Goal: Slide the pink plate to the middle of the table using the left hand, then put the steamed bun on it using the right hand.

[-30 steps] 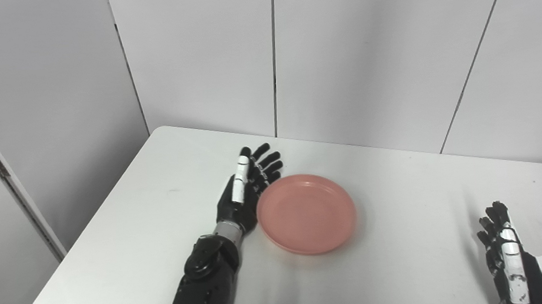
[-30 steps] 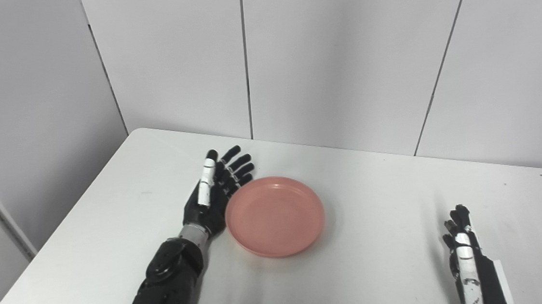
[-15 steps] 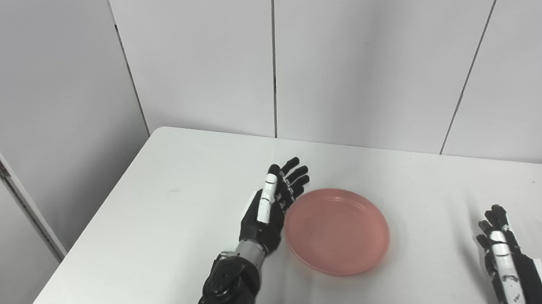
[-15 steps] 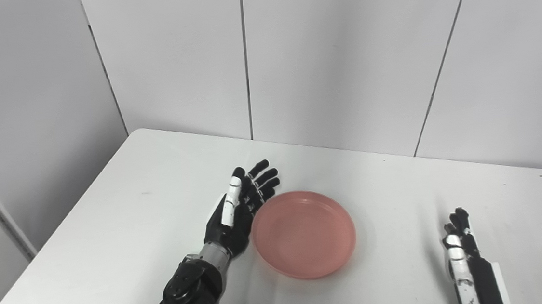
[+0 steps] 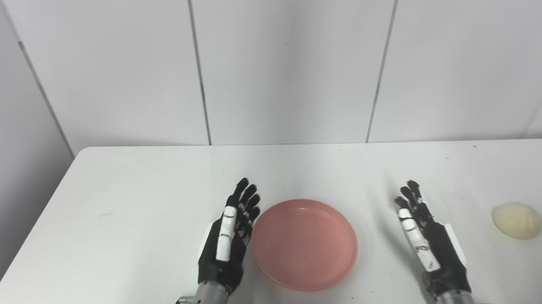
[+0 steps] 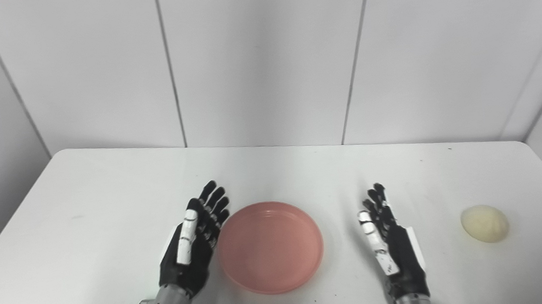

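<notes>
Plate (image 5: 304,243): pink, empty, flat near the middle of my white surface (image 5: 112,222).
Left hand (image 5: 227,240): mine, fingers spread, holding nothing, its edge against the plate's left rim.
Right hand (image 5: 428,241): mine, fingers spread, holding nothing, right of the plate and apart from it.
Bun (image 5: 517,220): pale, on the surface, further right than my right hand.
Between bun and plate: only my right hand.
</notes>
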{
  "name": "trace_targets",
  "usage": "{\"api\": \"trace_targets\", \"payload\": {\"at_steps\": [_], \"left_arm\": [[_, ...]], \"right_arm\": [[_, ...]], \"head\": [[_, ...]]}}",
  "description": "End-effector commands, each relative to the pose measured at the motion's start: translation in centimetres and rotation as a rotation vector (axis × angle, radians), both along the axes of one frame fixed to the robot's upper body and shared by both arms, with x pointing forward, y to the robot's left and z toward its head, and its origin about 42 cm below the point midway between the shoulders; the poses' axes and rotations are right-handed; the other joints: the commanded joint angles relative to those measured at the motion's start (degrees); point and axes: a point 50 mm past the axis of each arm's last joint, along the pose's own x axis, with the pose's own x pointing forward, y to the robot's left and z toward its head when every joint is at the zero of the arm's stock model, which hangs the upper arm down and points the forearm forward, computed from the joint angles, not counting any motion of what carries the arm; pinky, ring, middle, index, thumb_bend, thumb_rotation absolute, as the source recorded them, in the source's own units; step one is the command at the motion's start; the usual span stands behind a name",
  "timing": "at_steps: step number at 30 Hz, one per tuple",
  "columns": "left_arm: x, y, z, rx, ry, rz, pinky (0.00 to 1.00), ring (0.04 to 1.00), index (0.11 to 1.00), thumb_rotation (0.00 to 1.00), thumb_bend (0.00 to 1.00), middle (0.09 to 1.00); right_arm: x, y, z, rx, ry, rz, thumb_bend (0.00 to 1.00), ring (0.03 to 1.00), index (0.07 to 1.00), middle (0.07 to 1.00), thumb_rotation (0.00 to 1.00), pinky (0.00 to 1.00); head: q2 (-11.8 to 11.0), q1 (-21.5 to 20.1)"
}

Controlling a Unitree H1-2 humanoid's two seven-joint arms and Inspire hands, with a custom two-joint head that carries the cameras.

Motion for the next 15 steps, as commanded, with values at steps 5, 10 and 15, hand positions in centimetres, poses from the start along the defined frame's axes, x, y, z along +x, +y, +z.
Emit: {"api": "trace_targets", "payload": {"at_steps": [5, 10, 15], "left_arm": [[-0.9, 0.3, -0.3, 0.047, -0.005, -0.031, 1.00, 1.000, 0.983, 0.88, 0.50, 1.000], [-1.1, 0.3, -0.1, 0.075, 0.010, -0.062, 1.00, 1.000, 0.998, 0.90, 0.50, 1.000], [-0.8, 0.3, -0.1, 0.086, 0.013, -0.051, 1.00, 1.000, 0.993, 0.91, 0.49, 1.000]], "right_arm": [[0.8, 1.8, 0.9, 0.004, -0.039, 0.008, 0.57, 0.968, 1.000, 0.978, 0.79, 0.99], [1.2, 2.1, 0.8, -0.006, -0.036, 0.002, 0.61, 0.976, 1.000, 0.981, 0.81, 1.00], [1.5, 1.8, 1.1, -0.009, -0.046, -0.007, 0.64, 0.970, 1.000, 0.972, 0.81, 1.00]], "head": [[0.8, -3.7], [1.0, -5.0], [1.2, -5.7]]}}
